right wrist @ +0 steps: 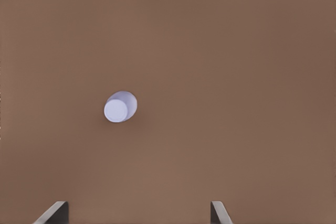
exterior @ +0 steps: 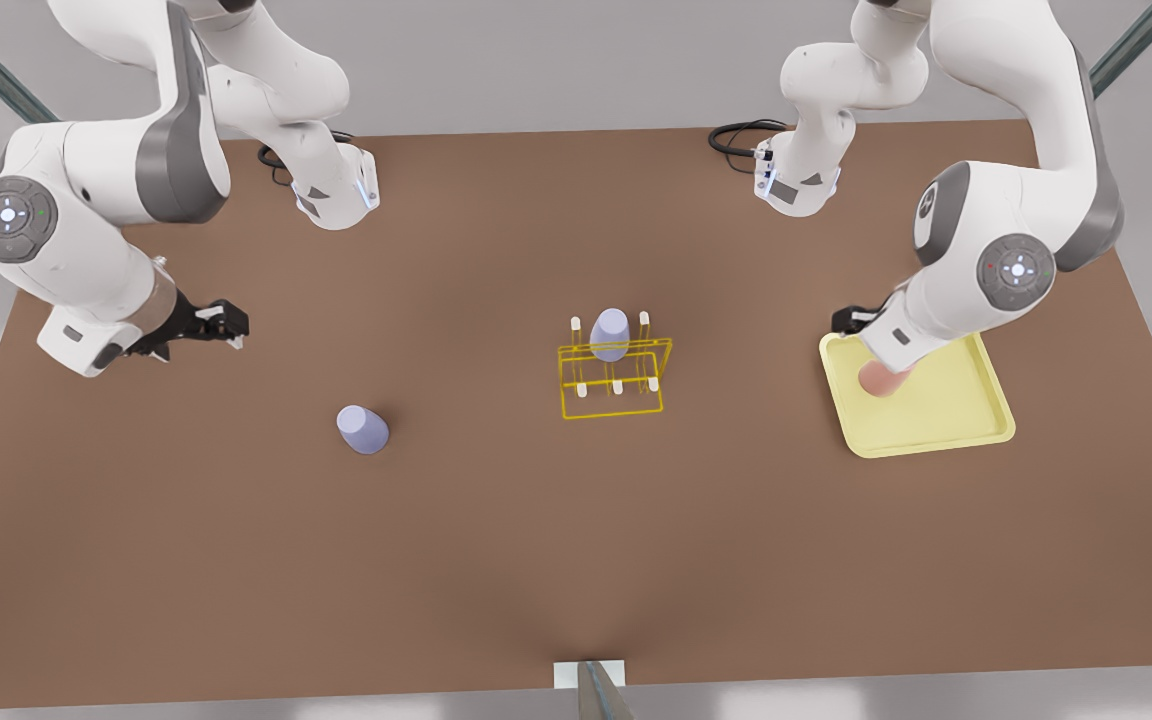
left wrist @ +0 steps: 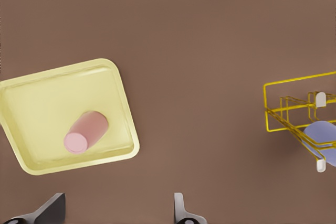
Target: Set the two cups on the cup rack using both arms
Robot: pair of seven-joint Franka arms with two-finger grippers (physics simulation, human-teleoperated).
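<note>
Two cups await racking: the salmon cup on the tray at right under the spread left gripper; the lavender cup lower left, right gripper released. Cup rack holds a third cup.

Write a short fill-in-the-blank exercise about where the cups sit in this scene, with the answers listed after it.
1. The salmon pink cup stands on the pale-yellow ____.
2. One lavender cup already sits on the yellow cup ____.
3. The other lavender cup stands on the brown ____.
4. The left gripper's fingers are ____.

Answers: tray; rack; table; open
</note>
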